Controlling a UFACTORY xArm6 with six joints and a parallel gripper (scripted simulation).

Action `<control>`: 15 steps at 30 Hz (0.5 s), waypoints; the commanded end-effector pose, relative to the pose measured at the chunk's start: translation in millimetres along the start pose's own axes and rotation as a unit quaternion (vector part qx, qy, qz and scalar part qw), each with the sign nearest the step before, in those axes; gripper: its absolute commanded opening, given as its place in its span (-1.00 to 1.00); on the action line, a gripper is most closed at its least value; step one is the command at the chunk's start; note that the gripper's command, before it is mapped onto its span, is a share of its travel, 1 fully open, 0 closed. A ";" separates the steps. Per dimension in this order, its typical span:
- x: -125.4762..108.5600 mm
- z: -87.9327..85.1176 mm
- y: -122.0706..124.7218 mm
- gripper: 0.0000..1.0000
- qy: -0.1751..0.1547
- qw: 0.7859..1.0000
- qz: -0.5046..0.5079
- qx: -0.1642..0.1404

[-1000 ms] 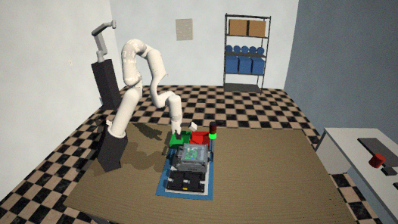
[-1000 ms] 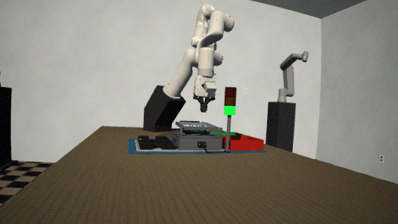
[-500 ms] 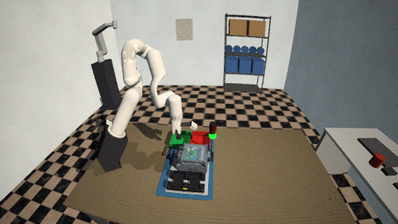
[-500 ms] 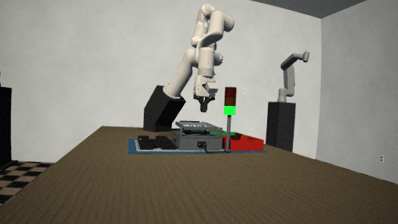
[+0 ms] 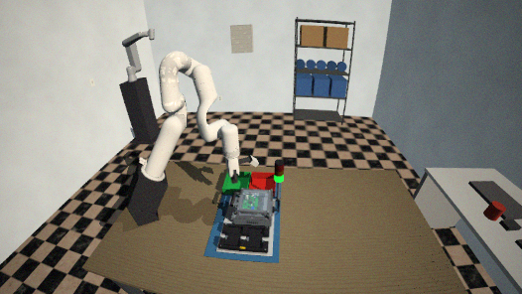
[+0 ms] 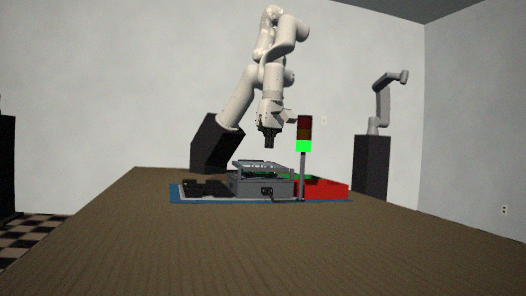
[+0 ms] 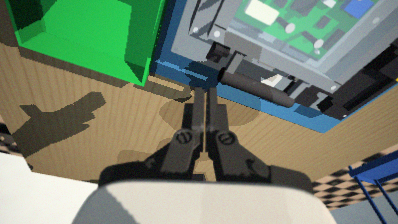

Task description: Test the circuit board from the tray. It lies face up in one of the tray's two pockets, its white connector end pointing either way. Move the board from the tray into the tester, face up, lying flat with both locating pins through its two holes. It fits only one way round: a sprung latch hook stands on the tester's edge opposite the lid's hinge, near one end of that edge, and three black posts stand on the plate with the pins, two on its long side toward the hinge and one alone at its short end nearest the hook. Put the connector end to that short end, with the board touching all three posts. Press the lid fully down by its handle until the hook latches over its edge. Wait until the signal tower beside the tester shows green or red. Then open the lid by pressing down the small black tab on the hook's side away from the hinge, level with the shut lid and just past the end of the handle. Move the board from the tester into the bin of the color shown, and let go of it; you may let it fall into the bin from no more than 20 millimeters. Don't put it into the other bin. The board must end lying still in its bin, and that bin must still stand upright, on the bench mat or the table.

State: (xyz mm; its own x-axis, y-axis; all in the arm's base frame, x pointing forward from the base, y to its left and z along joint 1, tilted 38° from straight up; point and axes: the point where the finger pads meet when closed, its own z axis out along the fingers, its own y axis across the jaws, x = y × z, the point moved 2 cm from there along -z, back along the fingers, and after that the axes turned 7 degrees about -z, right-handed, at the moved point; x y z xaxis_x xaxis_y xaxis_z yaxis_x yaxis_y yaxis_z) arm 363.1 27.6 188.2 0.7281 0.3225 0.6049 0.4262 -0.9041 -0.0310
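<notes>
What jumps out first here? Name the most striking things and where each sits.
The signal tower glows green beside the gray tester, whose lid is down over the green circuit board. The white arm hangs above the tester with its gripper shut and empty. Bright green bin and red bin sit just behind the tester.

This is a robotics lab or test workshop. A white arm (image 5: 171, 119) rises from a dark pedestal (image 5: 144, 201) beside a brown table (image 5: 347, 223), where a grey tester (image 5: 252, 209) and a signal tower (image 6: 303, 135) lit green stand. A second arm (image 6: 382, 100) on its own dark pedestal, a metal shelf rack (image 5: 296, 65) with boxes and blue containers, bare walls and a checkered floor (image 5: 318, 139) complete it.
</notes>
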 end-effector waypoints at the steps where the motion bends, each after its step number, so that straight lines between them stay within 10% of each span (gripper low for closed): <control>1: 0.7 -0.5 0.6 -1.00 0.008 0.996 -0.083 0.004; 15: 0.7 -0.5 0.6 -1.00 0.008 0.957 -0.292 0.002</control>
State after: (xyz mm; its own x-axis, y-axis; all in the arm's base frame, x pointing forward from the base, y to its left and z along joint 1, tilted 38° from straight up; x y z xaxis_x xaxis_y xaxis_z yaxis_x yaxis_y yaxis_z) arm 363.1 27.7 188.3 0.4690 0.6924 0.5484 0.7029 -0.6685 0.2429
